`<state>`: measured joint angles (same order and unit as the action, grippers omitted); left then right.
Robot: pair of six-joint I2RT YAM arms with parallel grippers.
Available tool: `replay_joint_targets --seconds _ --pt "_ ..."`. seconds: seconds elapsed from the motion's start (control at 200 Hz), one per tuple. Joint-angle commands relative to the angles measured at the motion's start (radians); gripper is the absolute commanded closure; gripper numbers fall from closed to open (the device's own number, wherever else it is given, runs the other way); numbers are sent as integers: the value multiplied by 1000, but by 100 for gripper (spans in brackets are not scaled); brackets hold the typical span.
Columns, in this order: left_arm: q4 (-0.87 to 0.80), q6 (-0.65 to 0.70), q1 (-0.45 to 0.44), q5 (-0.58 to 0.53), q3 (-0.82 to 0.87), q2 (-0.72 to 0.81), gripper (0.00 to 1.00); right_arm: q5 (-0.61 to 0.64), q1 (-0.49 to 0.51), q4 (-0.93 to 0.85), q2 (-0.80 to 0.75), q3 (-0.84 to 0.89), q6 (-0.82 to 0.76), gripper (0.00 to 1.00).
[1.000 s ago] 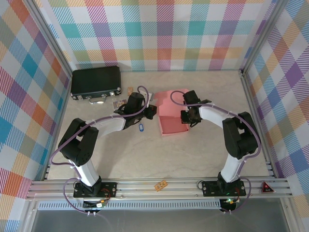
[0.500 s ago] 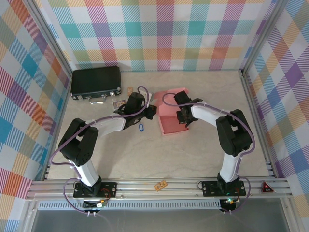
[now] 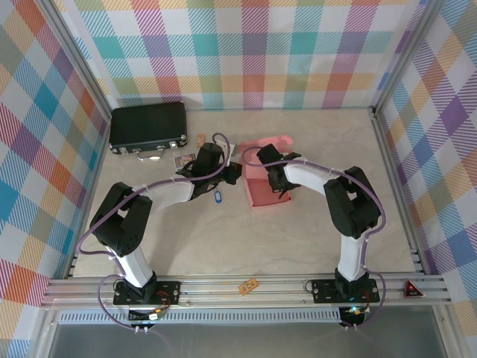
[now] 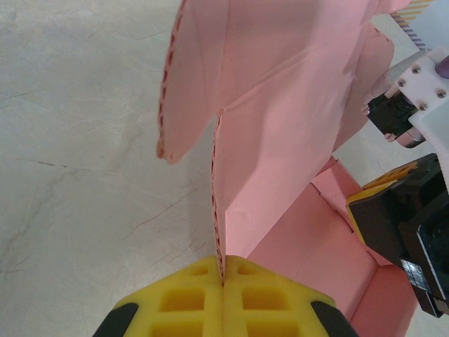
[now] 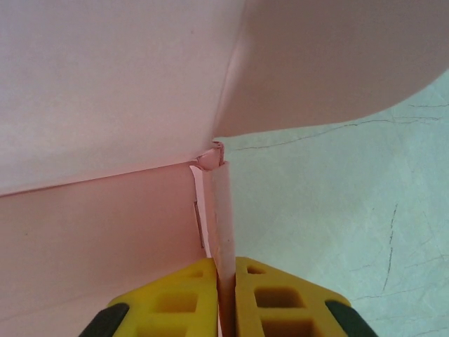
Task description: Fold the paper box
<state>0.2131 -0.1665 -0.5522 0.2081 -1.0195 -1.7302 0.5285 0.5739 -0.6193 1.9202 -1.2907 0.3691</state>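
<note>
The paper box (image 3: 258,195) is salmon-pink cardboard, partly folded, with walls standing and a flap curling up at its far side. My left gripper (image 3: 237,173) is at the box's left edge. In the left wrist view its yellow fingers (image 4: 189,302) are shut on a thin upright wall of the paper box (image 4: 280,105). My right gripper (image 3: 279,186) reaches into the box from the right. The right wrist view has its jaws (image 5: 226,281) closed on a folded, doubled side wall of the paper box (image 5: 105,91), near an inner corner.
A black hard case (image 3: 147,127) lies at the back left. Small cards (image 3: 182,159) and a blue tag (image 3: 218,197) sit by the left arm. Plaid walls enclose the table on three sides. The right arm's black body (image 4: 410,225) is close beside the box.
My right gripper has turned almost on the spot, and the arm has folded in with it. The box's far flap has curled up. The left arm has kept its place.
</note>
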Motion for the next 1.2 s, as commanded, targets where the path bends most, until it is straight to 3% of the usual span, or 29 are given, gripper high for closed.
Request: replay_joint_targets --seconds 0.0,0.29,0.595,0.955,1.195 --pt "-2 20 -3 1 -1 34 97 46 -14 -78 72 28 27 88" --pt "-3 18 -3 0 0 31 97 22 -12 -77 101 24 14 87" --pt "-8 30 -3 15 -2 36 96 -75 -16 -33 -53 52 22 81" --pt "13 53 -4 22 -11 19 92 -101 -35 -28 -137 72 37 63" --pt "82 98 -2 27 -14 -15 87 -151 -70 -4 -236 109 31 58"
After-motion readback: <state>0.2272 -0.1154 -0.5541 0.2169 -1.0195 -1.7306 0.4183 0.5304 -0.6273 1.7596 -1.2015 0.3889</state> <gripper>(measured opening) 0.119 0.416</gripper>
